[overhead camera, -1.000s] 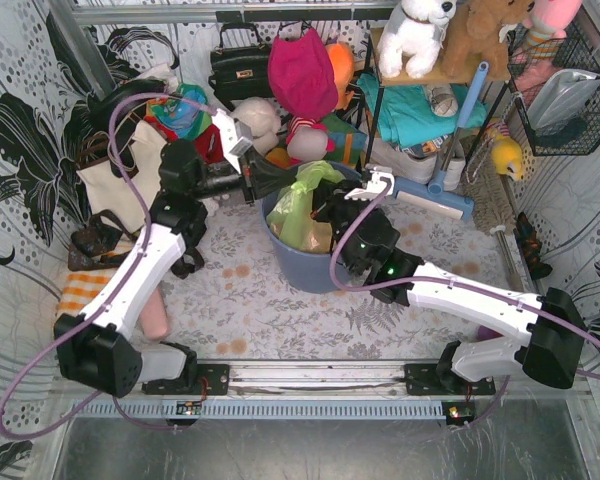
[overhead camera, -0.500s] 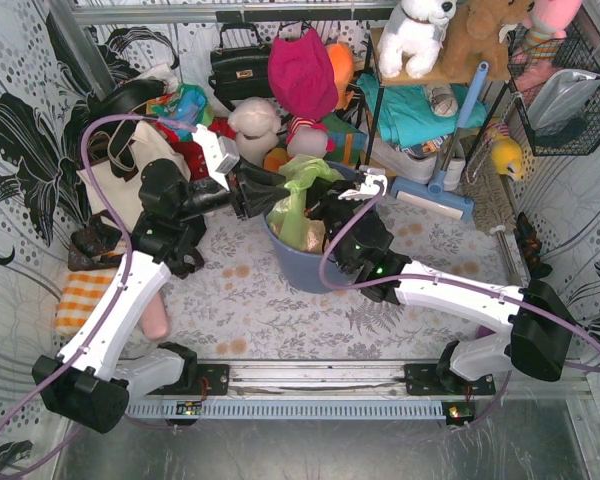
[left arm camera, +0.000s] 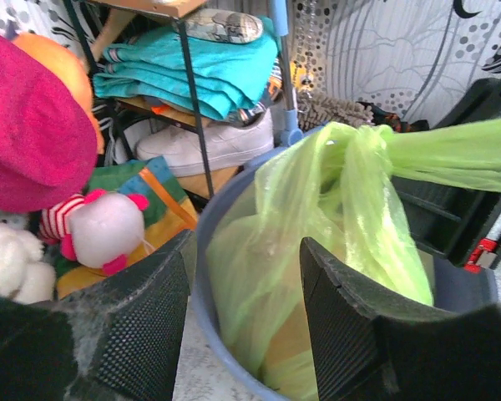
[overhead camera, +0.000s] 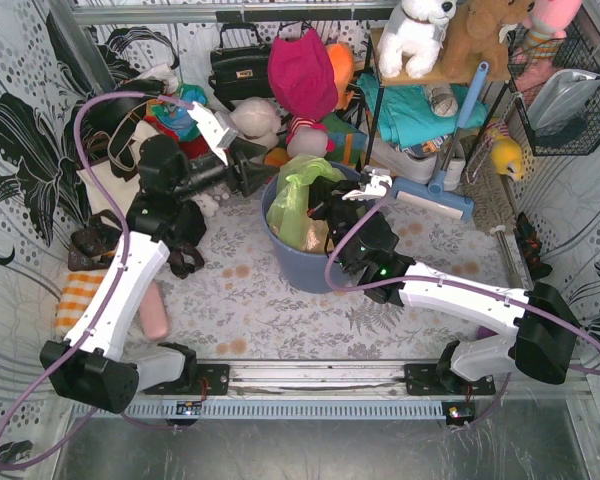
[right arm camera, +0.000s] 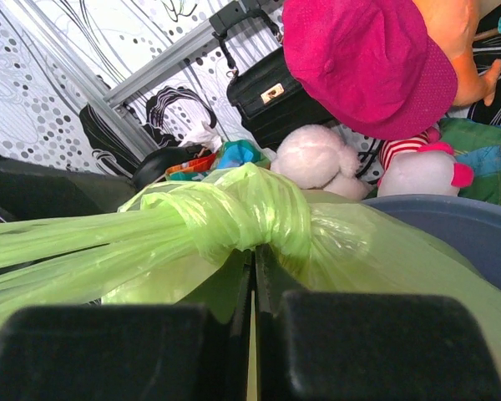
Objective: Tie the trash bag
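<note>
While my left tool (left arm camera: 244, 251) stood open and empty near the trash bag (left arm camera: 334, 209), my right tool (right arm camera: 253, 288) was clamped on its taut strand.

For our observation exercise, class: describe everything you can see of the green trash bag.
The trash bag is thin, translucent light-green film with orange-tan showing through. It stands in the blue-grey bin, its neck gathered into a knot above the rim, one tail pulled taut. The right claw is shut on film by the knot.
</note>
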Action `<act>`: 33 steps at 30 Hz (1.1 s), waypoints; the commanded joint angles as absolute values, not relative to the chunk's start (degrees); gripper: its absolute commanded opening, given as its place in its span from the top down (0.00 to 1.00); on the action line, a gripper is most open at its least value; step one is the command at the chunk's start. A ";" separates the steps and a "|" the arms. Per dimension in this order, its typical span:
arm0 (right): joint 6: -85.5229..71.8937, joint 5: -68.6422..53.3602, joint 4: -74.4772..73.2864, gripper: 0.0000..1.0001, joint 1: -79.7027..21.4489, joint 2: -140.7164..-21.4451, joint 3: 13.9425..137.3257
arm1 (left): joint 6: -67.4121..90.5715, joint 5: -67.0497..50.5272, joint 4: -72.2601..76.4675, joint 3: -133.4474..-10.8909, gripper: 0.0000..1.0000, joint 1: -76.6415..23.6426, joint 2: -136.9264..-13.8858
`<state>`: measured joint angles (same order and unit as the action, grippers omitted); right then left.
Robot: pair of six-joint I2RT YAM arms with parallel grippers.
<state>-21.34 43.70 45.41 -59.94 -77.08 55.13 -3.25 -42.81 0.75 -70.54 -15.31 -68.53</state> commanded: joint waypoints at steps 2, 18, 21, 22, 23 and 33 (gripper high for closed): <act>-20.92 43.14 45.44 1.00 -59.68 -75.67 55.31 | -7.79 -49.58 -1.84 -74.11 0.38 -11.00 -71.68; -21.54 42.89 44.77 1.00 -59.72 -76.14 55.86 | 7.53 -67.34 19.43 -73.77 0.36 -12.71 -82.86; -21.45 42.69 44.92 1.00 -59.72 -76.52 56.12 | 5.39 -66.61 16.11 -75.83 0.66 -14.01 -83.93; -21.52 42.67 45.20 1.00 -59.69 -76.61 56.16 | 4.28 -66.52 14.06 -76.34 0.80 -14.08 -83.94; -21.33 42.57 45.44 1.00 -59.70 -76.76 56.28 | 3.52 -66.32 12.78 -76.30 0.87 -14.10 -83.50; -18.98 44.36 50.54 1.00 -59.56 -81.36 58.78 | 1.52 -62.79 9.23 -68.89 0.98 -14.22 -73.22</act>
